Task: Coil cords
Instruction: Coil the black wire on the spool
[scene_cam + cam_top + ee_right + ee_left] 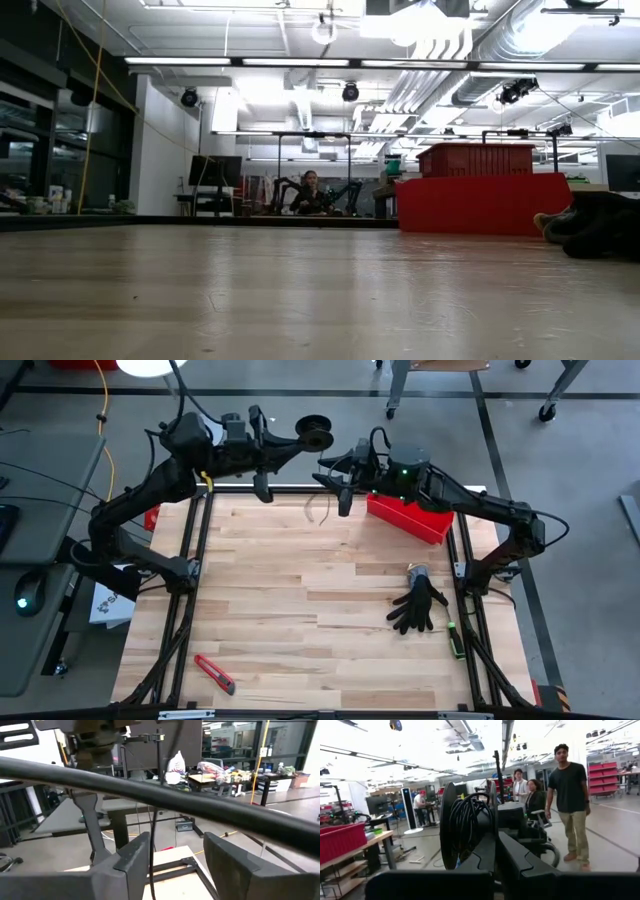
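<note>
The cord (322, 508) in the high view hung in a thin loop just off the far edge of the worktop (300, 620), below the spool (313, 431), which the left tool (300, 435) held up well beyond that edge. The right tool (335, 482) sat near the spool, above the dangling loop; it could be seen from above to be partly spread. In the low view neither tool showed, only a red bin (480, 190) and a black glove (600, 225). In the left wrist view the left tool pinched the spool, wound with cord. In the right wrist view the right tool (175, 855) was spread, the cord (152, 850) hanging between its fingers. The likely risk: the slack strand slipping sideways out of the spread fingers, or snagging and tangling on the worktop frame during winding.
</note>
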Tool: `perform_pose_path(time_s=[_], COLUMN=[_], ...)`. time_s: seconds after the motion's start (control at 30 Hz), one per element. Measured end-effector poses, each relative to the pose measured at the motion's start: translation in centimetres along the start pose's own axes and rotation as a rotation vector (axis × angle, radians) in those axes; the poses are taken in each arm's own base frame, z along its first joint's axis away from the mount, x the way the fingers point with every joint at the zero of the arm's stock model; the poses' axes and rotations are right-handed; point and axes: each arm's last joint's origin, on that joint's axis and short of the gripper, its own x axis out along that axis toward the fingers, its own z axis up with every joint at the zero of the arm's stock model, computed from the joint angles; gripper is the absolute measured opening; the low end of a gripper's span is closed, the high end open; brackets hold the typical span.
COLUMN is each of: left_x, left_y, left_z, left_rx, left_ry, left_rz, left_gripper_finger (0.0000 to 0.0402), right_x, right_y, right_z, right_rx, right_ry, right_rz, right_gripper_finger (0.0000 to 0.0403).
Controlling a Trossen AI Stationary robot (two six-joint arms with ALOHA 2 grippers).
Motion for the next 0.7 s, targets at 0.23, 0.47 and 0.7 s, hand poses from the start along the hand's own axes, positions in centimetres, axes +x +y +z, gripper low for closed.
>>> perform_pose_path(time_s=[0.23,0.47,0.7], left_x=[0.4,0.2,0.1], left_y=[0.0,0.1,0.1], left_z=[-0.2,-0.1,0.0], left_rx=[0.001,0.008,0.007], left_ry=[-0.005,-0.009,-0.010], left_rz=[0.000,0.004,0.000], left_gripper_finger=[0.0000,0.0000,0.0000], right_x=[-0.2,-1.0,-1.2], right_y=[0.0,0.0,0.3], right_z=[0.1,0.1,-0.7], right_rx=[-0.004,0.001,0.070], right_ry=[0.003,0.057,0.143], right_rz=[0.004,-0.010,-0.023], right_gripper_finger=[0.0136,0.0100,0.0099])
